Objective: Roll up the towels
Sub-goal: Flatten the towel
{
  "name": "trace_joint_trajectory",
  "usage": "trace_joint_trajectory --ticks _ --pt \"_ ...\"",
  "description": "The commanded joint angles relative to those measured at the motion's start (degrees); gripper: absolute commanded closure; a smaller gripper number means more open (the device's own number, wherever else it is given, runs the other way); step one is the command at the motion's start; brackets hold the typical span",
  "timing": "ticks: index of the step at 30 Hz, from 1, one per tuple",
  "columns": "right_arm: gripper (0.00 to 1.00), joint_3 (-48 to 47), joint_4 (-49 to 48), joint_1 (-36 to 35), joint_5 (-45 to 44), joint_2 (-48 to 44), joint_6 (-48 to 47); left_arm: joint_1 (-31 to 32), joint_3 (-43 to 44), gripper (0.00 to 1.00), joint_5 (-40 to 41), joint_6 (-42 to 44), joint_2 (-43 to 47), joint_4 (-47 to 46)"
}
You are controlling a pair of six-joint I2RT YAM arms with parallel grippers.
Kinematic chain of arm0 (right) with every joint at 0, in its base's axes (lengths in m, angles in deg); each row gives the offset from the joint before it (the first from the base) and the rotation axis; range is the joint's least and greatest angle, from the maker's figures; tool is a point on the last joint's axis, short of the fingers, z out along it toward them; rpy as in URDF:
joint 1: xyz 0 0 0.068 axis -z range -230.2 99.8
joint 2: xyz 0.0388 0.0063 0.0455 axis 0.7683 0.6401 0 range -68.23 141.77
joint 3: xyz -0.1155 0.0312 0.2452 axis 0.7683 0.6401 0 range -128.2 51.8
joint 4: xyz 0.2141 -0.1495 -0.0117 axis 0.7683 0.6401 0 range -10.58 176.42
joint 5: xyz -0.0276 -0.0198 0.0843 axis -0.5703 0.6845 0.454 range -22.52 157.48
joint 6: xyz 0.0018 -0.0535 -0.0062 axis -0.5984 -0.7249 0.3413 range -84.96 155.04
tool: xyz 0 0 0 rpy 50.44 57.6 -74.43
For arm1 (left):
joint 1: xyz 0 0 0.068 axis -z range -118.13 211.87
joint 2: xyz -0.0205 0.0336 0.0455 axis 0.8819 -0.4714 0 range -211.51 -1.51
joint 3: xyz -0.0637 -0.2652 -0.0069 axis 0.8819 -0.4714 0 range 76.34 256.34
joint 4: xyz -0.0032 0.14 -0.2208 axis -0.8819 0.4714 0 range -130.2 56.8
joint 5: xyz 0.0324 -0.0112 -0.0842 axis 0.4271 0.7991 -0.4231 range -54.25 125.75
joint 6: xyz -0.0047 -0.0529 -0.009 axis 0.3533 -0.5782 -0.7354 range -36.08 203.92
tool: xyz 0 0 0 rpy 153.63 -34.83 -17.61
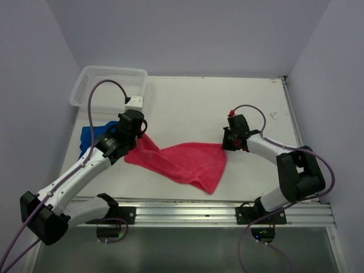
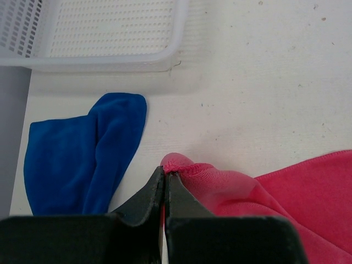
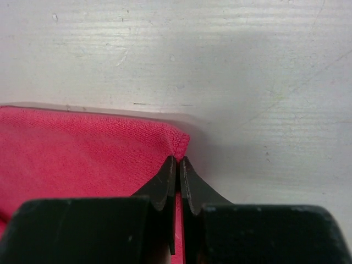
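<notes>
The pink towel (image 1: 185, 162) lay spread on the white bench (image 1: 199, 108), on the near side of the white mesh basket (image 1: 108, 71) and reaching well away from it to the right. Its far edge ran from one end effector to the other, and the rest of the cloth fell away from the basket toward the arms' bases, ending in a rounded corner.

The left end effector (image 1: 138, 137) was closed on the towel's corner nearest the basket. In the left wrist view its two black fingers met at the tips (image 2: 165, 171), with a small rumpled fold of pink cloth (image 2: 264, 198) pinched between them.

The right end effector (image 1: 226, 143) was closed on the towel's far right corner. In the right wrist view its fingers stood almost together (image 3: 177, 159), the hemmed corner of the towel (image 3: 82, 154) sat right at their tips, and a sliver of pink showed in the narrow gap lower down. A soft shadow lay on the bench beside that corner.

The blue towel (image 1: 91, 135) lay loosely folded on the bench just near the basket's near side, held by neither arm. In the left wrist view it (image 2: 77, 157) sat between the basket wall (image 2: 99, 61) and the left fingers, close to the pink fold but apart from it.
</notes>
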Motion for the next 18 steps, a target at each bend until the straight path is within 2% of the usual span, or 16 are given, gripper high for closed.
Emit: trace_joint_trajectory --ticks 1,8,11,15,18 --pt "1.0 -2.2 -1.1 0.4 0.3 -1.0 -1.9 -0.5 -0.2 1.0 0.5 1.3 0.9 -2.7" --pt "1.0 -12.5 6.6 0.4 -4.7 -9.0 -7.5 -0.5 1.6 1.0 1.4 2.0 1.1 -2.4" --pt "1.0 -15.6 9.0 0.1 -5.1 -15.3 -10.4 -0.5 2.4 1.0 3.1 2.7 2.0 -2.4" --pt "1.0 -13.0 11.9 -1.8 -3.6 -24.5 -13.0 -0.5 1.8 1.0 3.8 3.1 3.5 -2.9" --pt "1.0 -6.1 14.2 -4.7 -1.9 -28.1 -11.2 -0.5 0.3 1.0 2.8 2.9 3.7 -3.2"
